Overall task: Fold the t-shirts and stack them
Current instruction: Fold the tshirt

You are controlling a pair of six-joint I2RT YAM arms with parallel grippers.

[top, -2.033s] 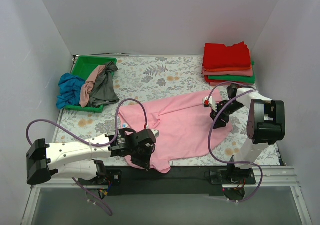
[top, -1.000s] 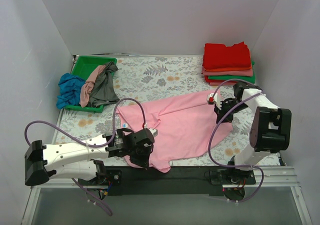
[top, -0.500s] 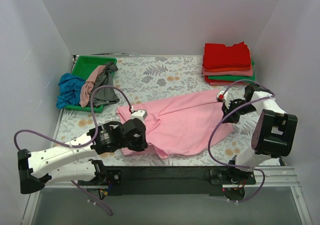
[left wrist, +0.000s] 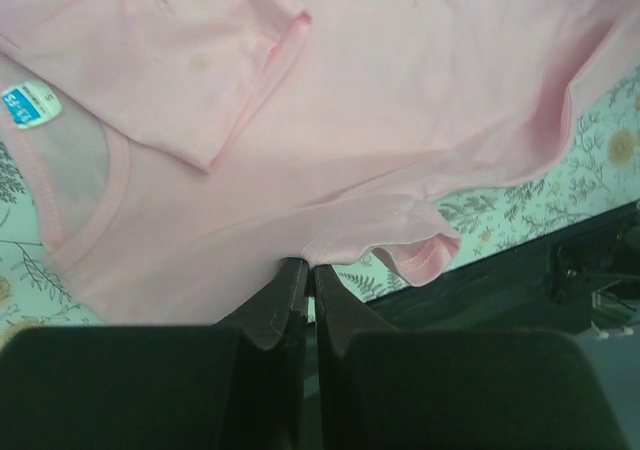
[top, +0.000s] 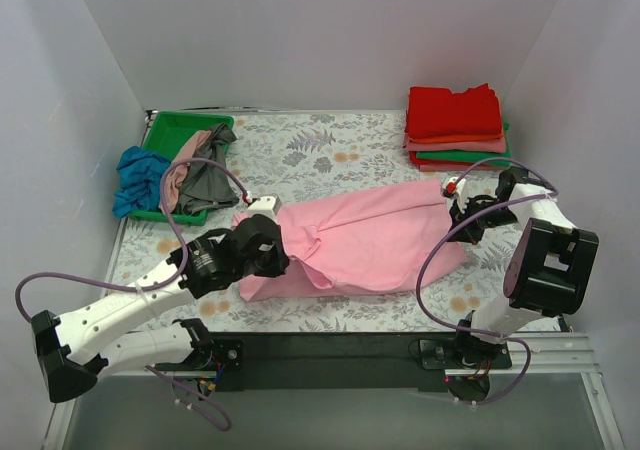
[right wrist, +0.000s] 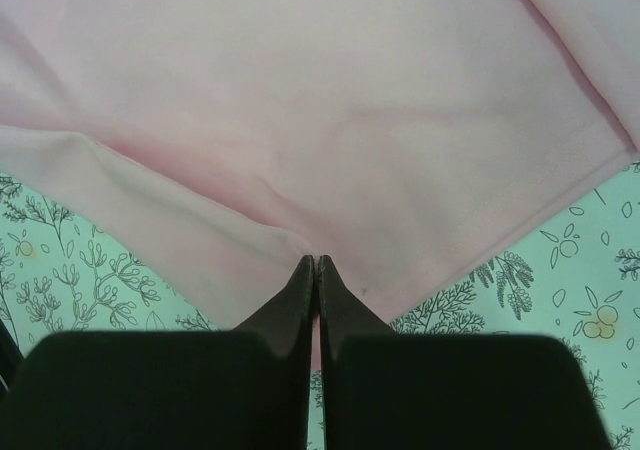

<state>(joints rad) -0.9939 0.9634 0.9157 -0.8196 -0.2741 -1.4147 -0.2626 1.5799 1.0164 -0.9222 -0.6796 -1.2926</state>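
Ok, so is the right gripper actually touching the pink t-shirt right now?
Touching. The right wrist view shows the right gripper shut on the pink t-shirt, with the cloth's edge pinched between the closed fingertips.

The right pincer (right wrist: 316, 262) points up from the bottom centre, its 2 dark fingers (right wrist: 290, 305) pressed together on the edge of the pink t-shirt (right wrist: 320, 100). The cloth fills the upper part of the view, with a soft fold running down from the left toward the fingertips and a stitched hem slanting up to the right. The pale green floral desk (right wrist: 90, 270) shows at both lower corners.
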